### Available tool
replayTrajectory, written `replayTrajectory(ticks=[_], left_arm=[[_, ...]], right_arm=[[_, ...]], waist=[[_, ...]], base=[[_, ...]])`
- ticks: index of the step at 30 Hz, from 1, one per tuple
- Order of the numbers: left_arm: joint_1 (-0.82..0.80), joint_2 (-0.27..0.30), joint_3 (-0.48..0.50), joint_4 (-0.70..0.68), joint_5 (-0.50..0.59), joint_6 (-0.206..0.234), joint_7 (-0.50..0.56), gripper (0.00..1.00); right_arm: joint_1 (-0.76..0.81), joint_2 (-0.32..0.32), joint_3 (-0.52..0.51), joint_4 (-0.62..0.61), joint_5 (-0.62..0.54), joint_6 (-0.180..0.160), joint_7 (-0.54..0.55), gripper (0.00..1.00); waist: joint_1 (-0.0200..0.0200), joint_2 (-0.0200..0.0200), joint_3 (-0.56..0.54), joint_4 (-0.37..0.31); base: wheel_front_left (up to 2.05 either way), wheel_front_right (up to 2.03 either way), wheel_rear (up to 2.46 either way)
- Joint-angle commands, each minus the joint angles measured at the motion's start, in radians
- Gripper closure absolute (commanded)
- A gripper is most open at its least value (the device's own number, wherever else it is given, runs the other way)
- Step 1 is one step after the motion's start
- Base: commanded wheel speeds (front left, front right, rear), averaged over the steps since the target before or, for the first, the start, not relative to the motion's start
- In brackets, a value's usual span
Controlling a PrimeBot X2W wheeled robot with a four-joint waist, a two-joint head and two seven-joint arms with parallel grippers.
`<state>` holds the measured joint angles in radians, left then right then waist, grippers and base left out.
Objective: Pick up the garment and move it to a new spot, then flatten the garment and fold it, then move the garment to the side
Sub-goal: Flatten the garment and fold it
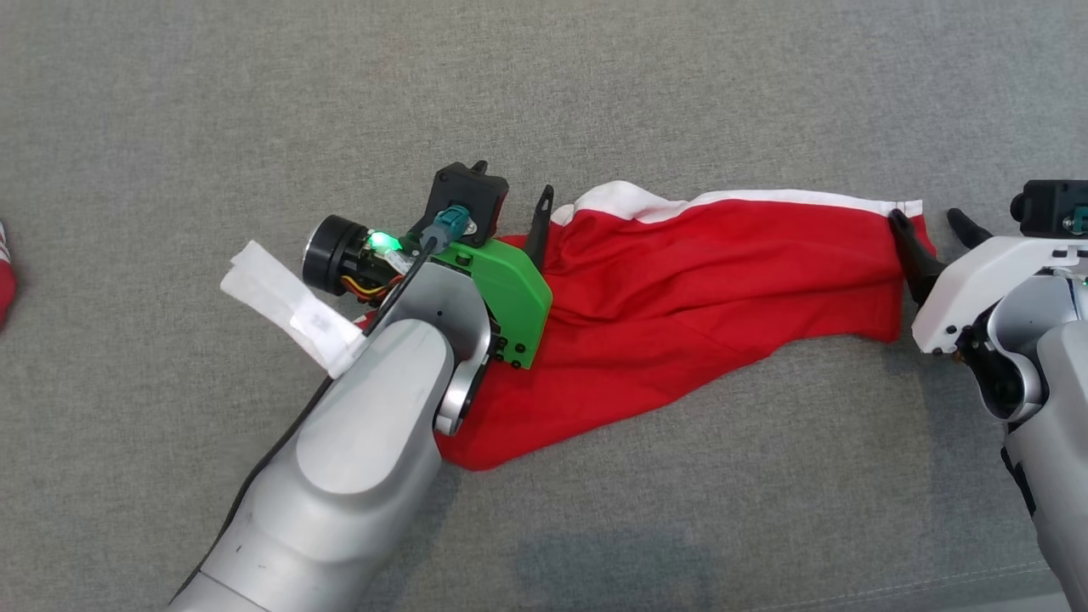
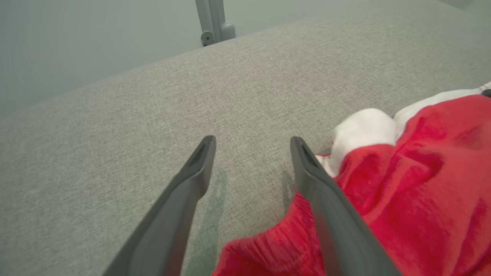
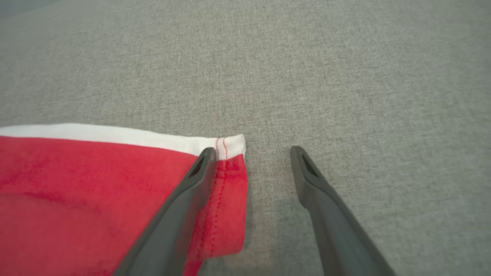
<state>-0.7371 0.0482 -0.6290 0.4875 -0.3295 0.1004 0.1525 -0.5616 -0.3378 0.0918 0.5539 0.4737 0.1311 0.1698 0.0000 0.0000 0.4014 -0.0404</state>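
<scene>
Red garment (image 1: pixel 697 280) with a white edge band lies stretched left to right on the grey fabric surface (image 1: pixel 255 102). At its left end the left gripper (image 1: pixel 512 183) stands wide open, holding nothing. At the right hem corner the right gripper (image 1: pixel 926 219) is equally wide, one finger over the cloth.

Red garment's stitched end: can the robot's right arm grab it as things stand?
Probably yes: jaws of the right arm stand open at the red garment, one finger over its hem, the other over bare grey surface; nothing blocks.
</scene>
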Motion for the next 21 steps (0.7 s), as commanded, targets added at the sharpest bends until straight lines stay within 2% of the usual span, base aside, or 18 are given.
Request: replayTrajectory(ticks=[1,9,21], left_arm=[[-0.020,0.005,-0.014,0.008,-0.016,0.002,0.008,0.00],[-0.045,0.004,-0.083,0.019,-0.074,-0.015,0.057,0.00],[-0.075,0.005,-0.131,0.026,-0.131,-0.033,0.112,0.00]], right_arm=[[0.002,-0.009,0.013,-0.003,0.013,-0.001,0.009,0.00],[0.044,-0.031,0.099,-0.040,0.073,0.000,0.005,0.00],[0.013,-0.061,0.198,-0.070,0.138,0.000,-0.007,0.00]], waist=[[0.0000,0.0000,0.015,0.002],[0.0000,0.0000,-0.004,-0.004],[0.0000,0.0000,-0.010,-0.019]], base=[[0.00,0.00,0.00],[0.00,0.00,0.00],[0.00,0.00,0.00]])
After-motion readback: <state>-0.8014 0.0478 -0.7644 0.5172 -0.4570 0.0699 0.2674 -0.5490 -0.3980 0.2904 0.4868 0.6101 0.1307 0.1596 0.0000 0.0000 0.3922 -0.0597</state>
